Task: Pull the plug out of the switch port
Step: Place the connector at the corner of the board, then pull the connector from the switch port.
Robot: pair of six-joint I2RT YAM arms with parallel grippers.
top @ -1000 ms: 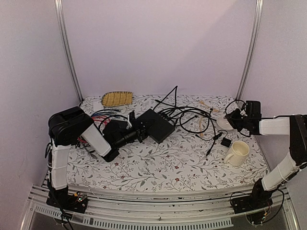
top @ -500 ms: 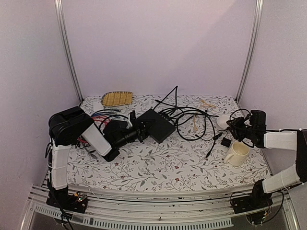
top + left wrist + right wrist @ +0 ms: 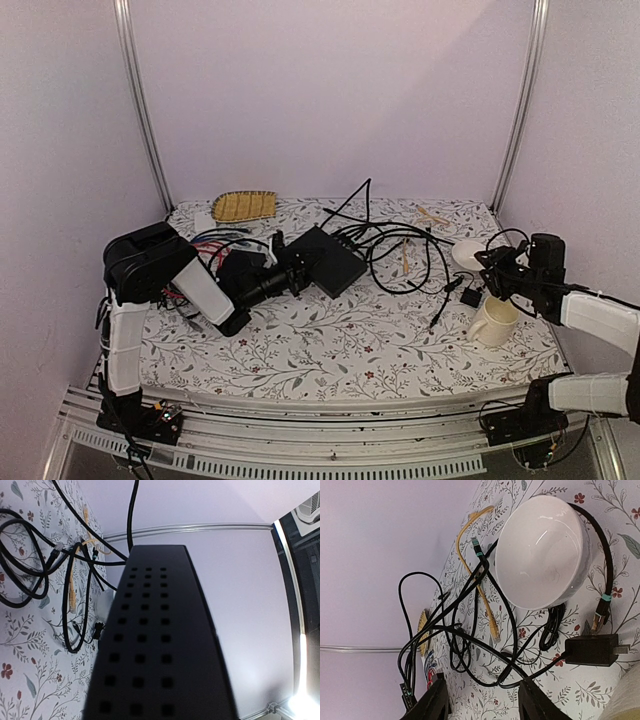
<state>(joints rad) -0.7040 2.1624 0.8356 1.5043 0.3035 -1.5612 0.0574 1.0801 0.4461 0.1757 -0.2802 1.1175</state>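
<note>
Retreating R pincer (jaws wider)

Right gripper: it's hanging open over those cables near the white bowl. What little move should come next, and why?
Probably draw the right gripper up and back, clear of the black cables. Its jaws stand open, gripping nothing, and a loose plug already lies free beside the white bowl.

A: Open passage?
B: The near half of the floral tabletop lies bare.
A: Obstructions?
B: A black cable tangle between switch and white bowl; mug and power adapter crowd the right edge.
</note>
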